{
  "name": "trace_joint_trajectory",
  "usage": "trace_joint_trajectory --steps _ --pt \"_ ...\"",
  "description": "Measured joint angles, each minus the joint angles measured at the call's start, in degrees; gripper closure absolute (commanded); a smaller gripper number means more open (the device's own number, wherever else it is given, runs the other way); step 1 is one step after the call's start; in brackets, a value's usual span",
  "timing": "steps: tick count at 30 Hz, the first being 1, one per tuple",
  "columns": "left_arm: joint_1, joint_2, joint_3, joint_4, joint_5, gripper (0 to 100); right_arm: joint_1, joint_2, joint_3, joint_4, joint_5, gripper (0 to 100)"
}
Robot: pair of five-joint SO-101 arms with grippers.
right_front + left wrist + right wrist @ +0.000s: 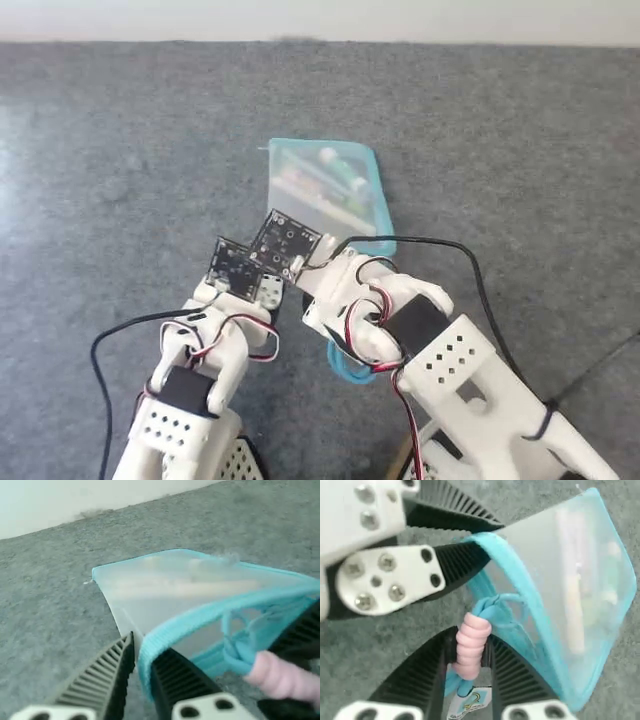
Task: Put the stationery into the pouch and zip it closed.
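Observation:
A clear pouch with turquoise trim (330, 195) lies on the grey carpet, with stationery (318, 188) showing through its side. My left gripper (142, 672) is shut on the pouch's turquoise edge (175, 630) at the near corner. My right gripper (468, 652) is shut on the pink zipper pull (470, 647), which hangs from a turquoise cord (492, 607) beside the left gripper's fingers (450, 562). In the high view both grippers meet at the pouch's near end (285, 270). The pink pull (280, 675) also shows in the left wrist view.
Grey carpet (120, 150) spreads around the pouch on all sides. A pale wall (320, 18) runs along the far edge. Black cables (470, 270) trail from both arms near the front.

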State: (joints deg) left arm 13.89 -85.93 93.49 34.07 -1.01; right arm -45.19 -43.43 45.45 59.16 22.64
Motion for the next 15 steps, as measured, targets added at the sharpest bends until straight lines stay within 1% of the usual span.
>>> trace_joint_trajectory --steps 3,6,9,11,13,15 --pt "2.5 0.0 0.0 1.3 -1.4 99 -0.3 0.0 0.0 0.1 2.0 99.1" --pt "3.8 -0.5 -0.1 2.1 -2.8 99 -1.1 -2.0 0.0 0.1 2.5 99.1" --pt "4.1 -0.5 -0.1 2.3 -3.1 99 -1.7 -4.9 0.0 1.8 2.6 99.0" --pt "3.2 -0.5 -0.1 2.3 -3.1 99 -1.8 -6.8 0.0 4.2 2.5 97.7" --pt "1.2 -0.3 0.0 1.8 -3.1 99 -1.8 -8.6 -0.1 7.5 2.5 91.5" --pt "-1.5 0.0 0.1 1.1 -2.4 99 -1.8 -10.0 -0.1 10.8 2.5 81.5"
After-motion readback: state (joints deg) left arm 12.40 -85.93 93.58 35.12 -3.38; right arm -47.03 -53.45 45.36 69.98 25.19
